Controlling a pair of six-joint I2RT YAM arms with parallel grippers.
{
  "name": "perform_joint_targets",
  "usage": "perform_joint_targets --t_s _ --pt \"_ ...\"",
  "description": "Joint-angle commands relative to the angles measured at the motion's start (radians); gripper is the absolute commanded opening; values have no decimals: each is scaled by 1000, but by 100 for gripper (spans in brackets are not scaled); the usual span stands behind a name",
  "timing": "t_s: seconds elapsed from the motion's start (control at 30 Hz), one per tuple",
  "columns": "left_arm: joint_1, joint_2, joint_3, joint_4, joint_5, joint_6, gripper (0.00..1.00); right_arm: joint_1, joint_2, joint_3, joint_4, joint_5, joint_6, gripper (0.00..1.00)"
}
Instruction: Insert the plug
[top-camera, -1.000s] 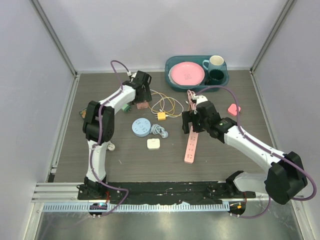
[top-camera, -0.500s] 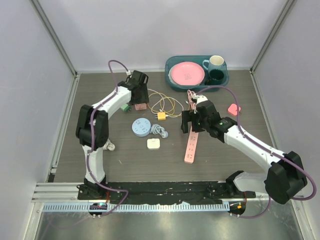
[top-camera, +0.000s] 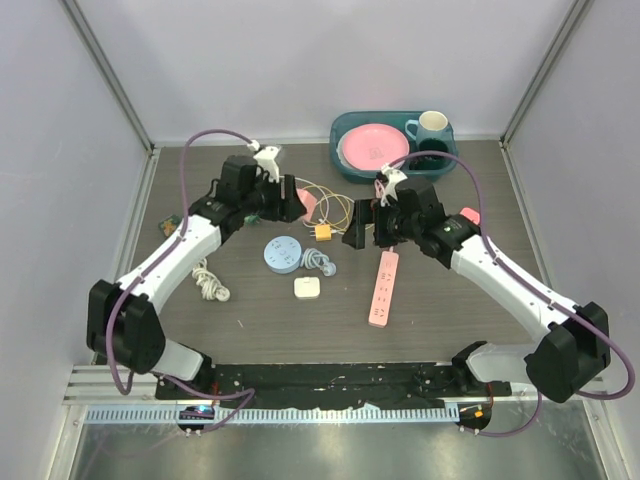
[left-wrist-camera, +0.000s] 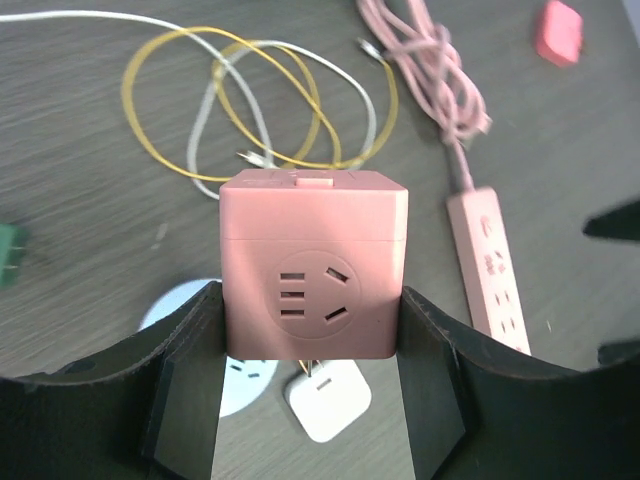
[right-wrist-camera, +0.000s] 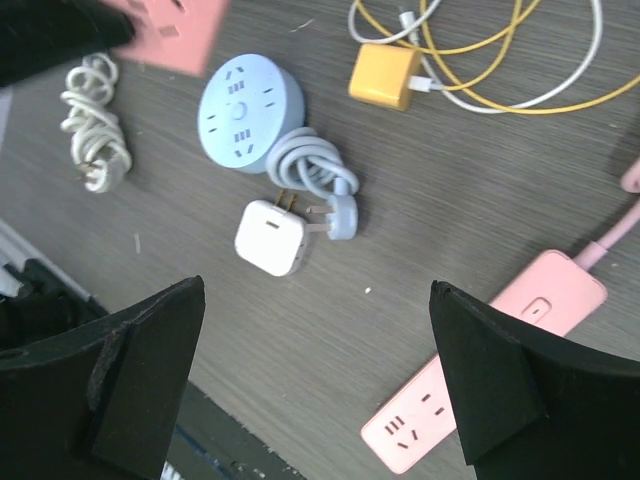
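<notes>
Clamping the pink cube adapter (left-wrist-camera: 313, 240) between its two fingers, the left claw (left-wrist-camera: 312, 300) stands about half open, one pad flat against each side wall of the cube. The cube is held clear of the table (left-wrist-camera: 80, 200). Its socket face looks back at the wrist camera, and its far side is hidden. Straight ahead of this claw lie loops of yellow and white cable (left-wrist-camera: 260, 110). Ahead and off to one side lies the pink power strip (left-wrist-camera: 490, 265), with its cord bundled farther on. Below the held cube, a pale blue round socket (left-wrist-camera: 185, 300) and a white charger block (left-wrist-camera: 328, 395) peek out.

The right claw (right-wrist-camera: 315, 300) is spread wide with nothing in it and hangs above the table. The white charger block sits below the gap between its fingers, and the round socket's coiled lead (right-wrist-camera: 315, 180) lies just beside the block. The power strip's end lies by the finger on the right of its wrist view. A yellow charger (right-wrist-camera: 385, 78) sits farther ahead, and a white coiled cord (right-wrist-camera: 95, 130) lies off beyond the other finger. From above, the two claws face each other with the yellow charger between them.
</notes>
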Motion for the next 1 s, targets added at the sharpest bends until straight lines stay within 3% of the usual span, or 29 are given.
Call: perform_joint_targets --t_s 0.0,0.1,0.33,0.63,0.97 --pt "-32 -114 -86 164 247 137 0 -17 16 102 -44 -135 10 100" --pt "-61 -169 -130 190 328 197 0 -34 53 189 -138 -169 -5 100" --pt "-156 -264 -233 278 354 326 0 -70 113 340 -284 -256 25 100" --pt "-188 -277 -336 520 408 361 3 -123 143 366 -249 -493 118 100" --pt "-199 -231 -319 637 443 335 4 -129 171 337 -247 -539 131 100"
